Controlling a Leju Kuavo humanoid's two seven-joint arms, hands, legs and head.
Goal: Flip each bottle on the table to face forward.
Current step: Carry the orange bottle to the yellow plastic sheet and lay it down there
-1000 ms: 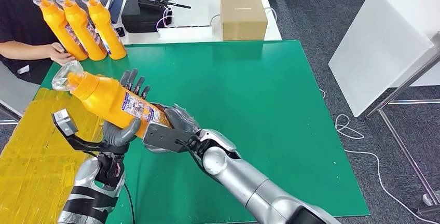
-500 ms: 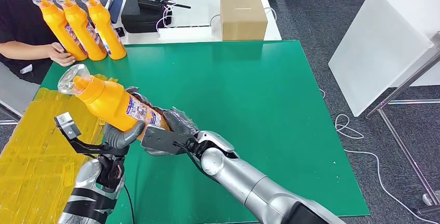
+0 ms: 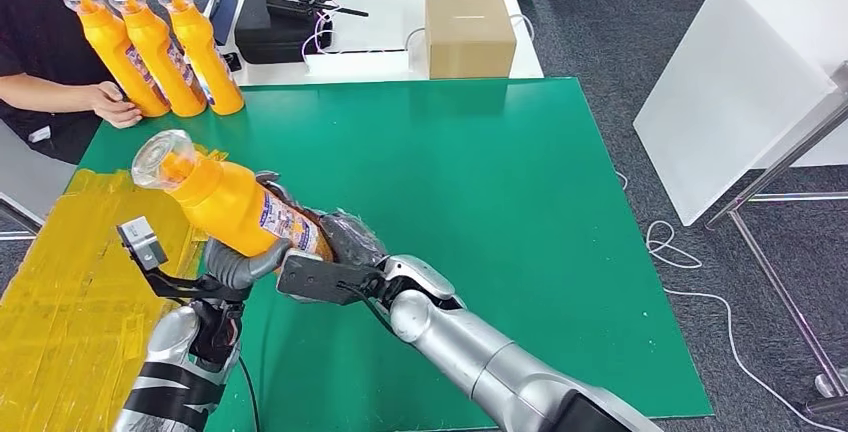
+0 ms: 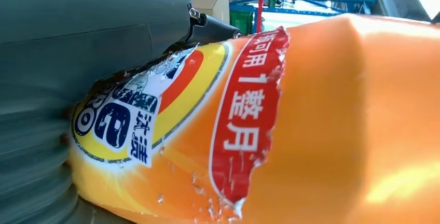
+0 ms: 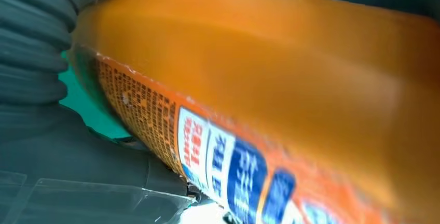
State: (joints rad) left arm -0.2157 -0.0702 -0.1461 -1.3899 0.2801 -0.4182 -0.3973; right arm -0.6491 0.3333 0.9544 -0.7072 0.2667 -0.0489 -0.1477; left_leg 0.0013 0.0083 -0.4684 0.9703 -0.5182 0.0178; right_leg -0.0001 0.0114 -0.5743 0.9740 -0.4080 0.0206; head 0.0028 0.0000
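Note:
I hold one orange bottle (image 3: 232, 210) tilted above the front left of the green mat (image 3: 480, 202), its clear cap (image 3: 162, 157) pointing up and to the left. My left hand (image 3: 238, 262) cups the body from below, thumb in front. My right hand (image 3: 342, 238) grips the bottle's base end. Up close, the bottle's torn front label (image 4: 244, 115) faces the left hand (image 4: 78, 37). In the right wrist view the bottle's back label (image 5: 228, 167) lies against the right hand (image 5: 46, 130). Three more orange bottles (image 3: 155, 47) stand in a row at the mat's far left corner.
A person's hand (image 3: 118, 108) rests by the three standing bottles. A black case (image 3: 270, 17) and a cardboard box (image 3: 469, 35) sit on the white table behind the mat. Yellow taped surface (image 3: 70, 272) lies to the left, a white panel (image 3: 740, 82) to the right.
The held bottle has tipped more upright and shifted right, its cap rising. My left hand's fingers, spread behind it before, now lie closer around it.

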